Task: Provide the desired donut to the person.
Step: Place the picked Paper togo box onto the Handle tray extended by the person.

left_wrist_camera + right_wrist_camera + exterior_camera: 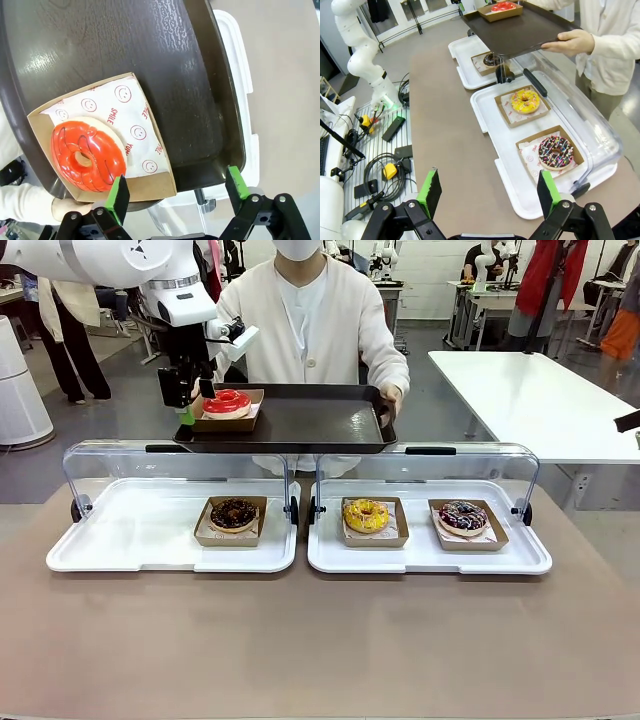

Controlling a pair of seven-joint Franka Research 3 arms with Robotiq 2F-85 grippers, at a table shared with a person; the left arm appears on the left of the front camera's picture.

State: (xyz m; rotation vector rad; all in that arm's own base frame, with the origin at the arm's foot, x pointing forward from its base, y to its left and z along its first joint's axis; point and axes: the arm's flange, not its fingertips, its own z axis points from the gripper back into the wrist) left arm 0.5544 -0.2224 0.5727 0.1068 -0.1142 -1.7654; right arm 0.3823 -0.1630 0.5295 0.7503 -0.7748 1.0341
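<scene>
The person [310,320] in a cream cardigan holds a dark serving tray [310,425] over the far edge of the table. On its left end sits a red glazed donut [228,401] in a cardboard tray lined with smile-print paper. My left gripper [192,412] hangs at that end, just left of the donut. In the left wrist view the left gripper [177,192] is open, its green pads wide apart, and the red donut [87,156] rests free on the dark tray [150,60]. My right gripper [489,192] is open and empty, high above the table's right end.
Two white display trays [130,540] [420,558] with raised clear lids lie on the brown table. They hold a chocolate donut [234,514], a yellow donut [366,515] and a sprinkled chocolate donut [462,516]. A white table [530,400] stands at the back right.
</scene>
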